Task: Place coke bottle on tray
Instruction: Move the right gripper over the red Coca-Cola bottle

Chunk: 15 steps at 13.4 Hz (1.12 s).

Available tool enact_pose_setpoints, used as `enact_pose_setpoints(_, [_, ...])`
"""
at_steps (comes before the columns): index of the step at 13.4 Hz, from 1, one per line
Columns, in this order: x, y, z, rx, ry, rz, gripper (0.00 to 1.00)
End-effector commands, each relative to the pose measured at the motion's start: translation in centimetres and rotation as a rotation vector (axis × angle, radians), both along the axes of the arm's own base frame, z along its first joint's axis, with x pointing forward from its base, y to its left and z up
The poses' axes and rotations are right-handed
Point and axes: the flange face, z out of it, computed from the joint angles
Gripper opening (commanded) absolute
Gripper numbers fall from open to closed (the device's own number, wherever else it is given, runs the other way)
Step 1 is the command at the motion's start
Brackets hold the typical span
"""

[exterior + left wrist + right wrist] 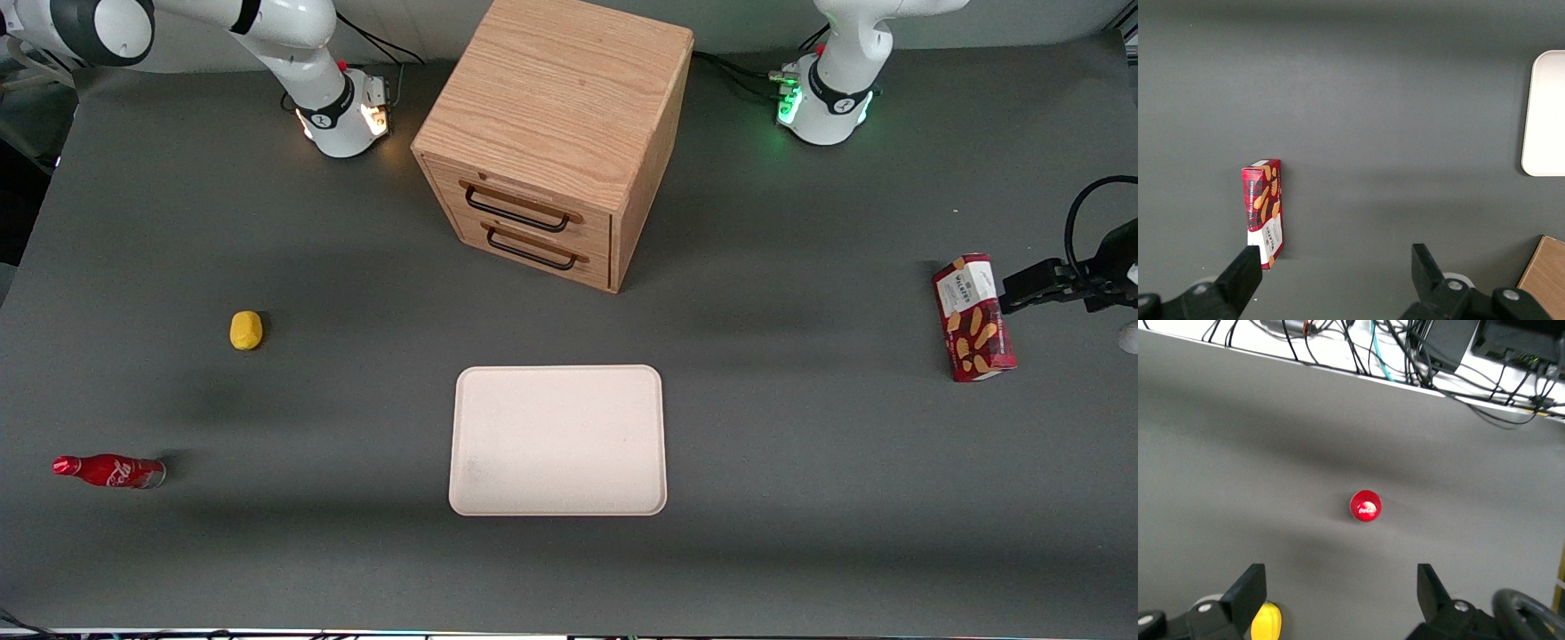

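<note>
The hand (pixel 1341 587) hangs high above the table (pixel 800 444) with its two fingers (pixel 1251 587) spread wide apart and nothing between them. Directly below, a little ahead of the fingertips, stands the coke bottle (pixel 1365 505); the wrist view looks straight down on its round red cap. In the front view the bottle (pixel 108 471) stands near the working arm's end of the table, well apart from everything else. Just under one finger sits a small yellow object (pixel 1265 621), farther from the front camera than the bottle.

The bottle looks light and rigid, probably metal or glass, with a glossy skin that is likely to be slippery. Being slim and tall on a narrow silvery base, it should tip easily if nudged. The safest hold is probably across the body below the neck, squeezed squarely.

Outward from the hand, toward the table's middle, lies the tray (pixel 558 440), bare, in front of a wooden drawer cabinet (pixel 556 133).
</note>
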Motion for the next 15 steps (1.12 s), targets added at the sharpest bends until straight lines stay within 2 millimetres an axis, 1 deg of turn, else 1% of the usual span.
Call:
enact_pose_setpoints(1, [1.5,-0.5,-4.3,0.013,0.022,0.02,1.0])
enact_pose_setpoints(2, [1.7,-0.6,-5.7,0.018,0.038,0.019,1.0])
enact_pose_setpoints(4, [2.3,-0.9,-9.1,0.033,0.075,0.02,1.0])
enact_pose_setpoints(6, [2.8,-1.1,-11.3,0.032,0.079,0.018,1.0])
enact_pose_setpoints(8, [3.1,-1.4,-12.5,0.016,0.064,0.05,1.0])
enact_pose_setpoints(11, [3.9,-2.0,-15.5,-0.018,0.052,0.052,1.0])
enact_pose_setpoints(15, [4.0,-2.0,-17.5,-0.015,0.07,0.05,1.0])
